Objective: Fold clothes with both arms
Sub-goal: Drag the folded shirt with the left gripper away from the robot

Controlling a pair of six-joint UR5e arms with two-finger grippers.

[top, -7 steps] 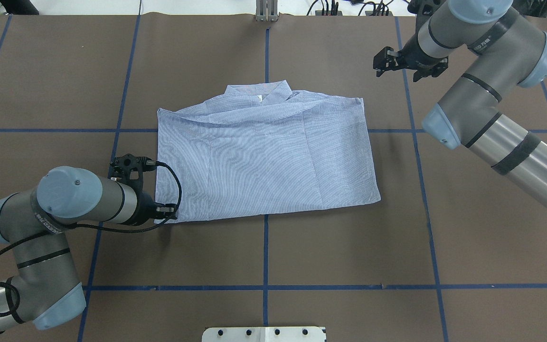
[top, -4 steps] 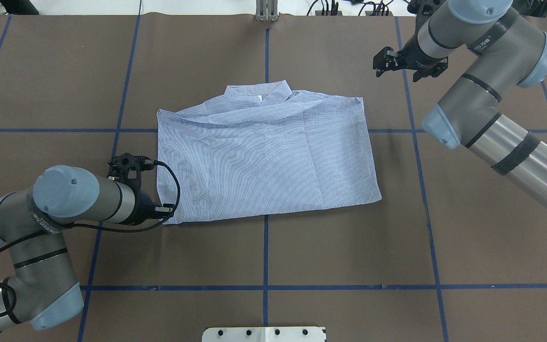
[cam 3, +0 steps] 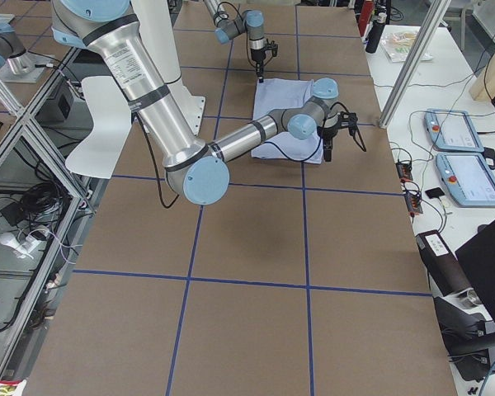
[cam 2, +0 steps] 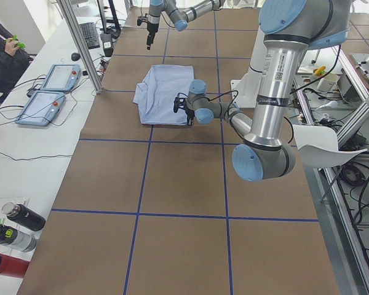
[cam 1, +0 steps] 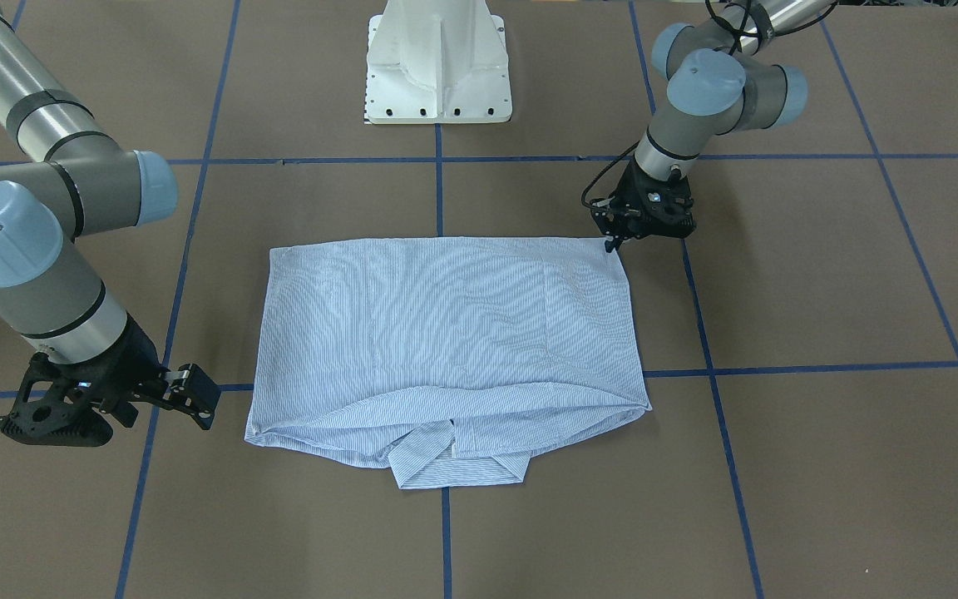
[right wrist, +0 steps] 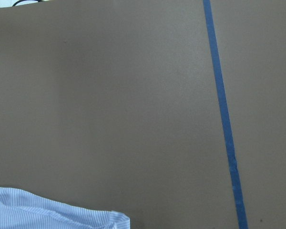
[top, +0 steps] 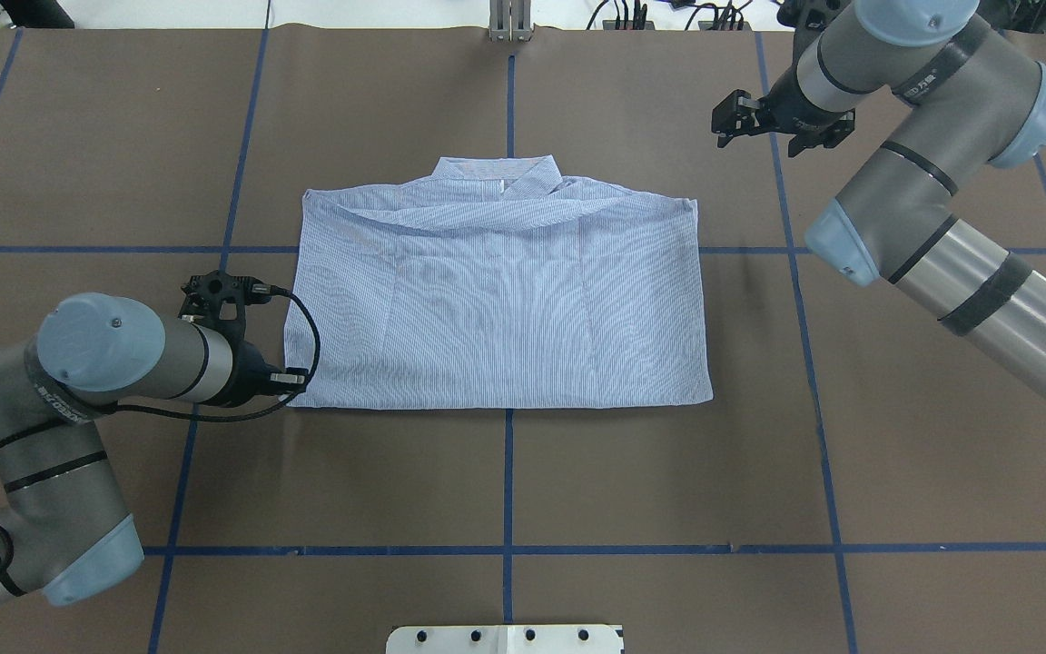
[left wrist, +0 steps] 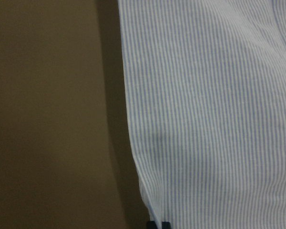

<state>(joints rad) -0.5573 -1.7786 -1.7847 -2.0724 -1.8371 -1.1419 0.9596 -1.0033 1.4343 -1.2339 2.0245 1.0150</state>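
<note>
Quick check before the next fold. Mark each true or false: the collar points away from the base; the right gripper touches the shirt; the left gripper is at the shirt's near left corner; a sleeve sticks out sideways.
1. The collar of the shirt points away from the base. True.
2. The right gripper touches the shirt. False: it hangs clear, beyond the far right corner.
3. The left gripper is at the shirt's near left corner. True.
4. A sleeve sticks out sideways. False: the shirt is a tidy rectangle with no sleeve showing.
</note>
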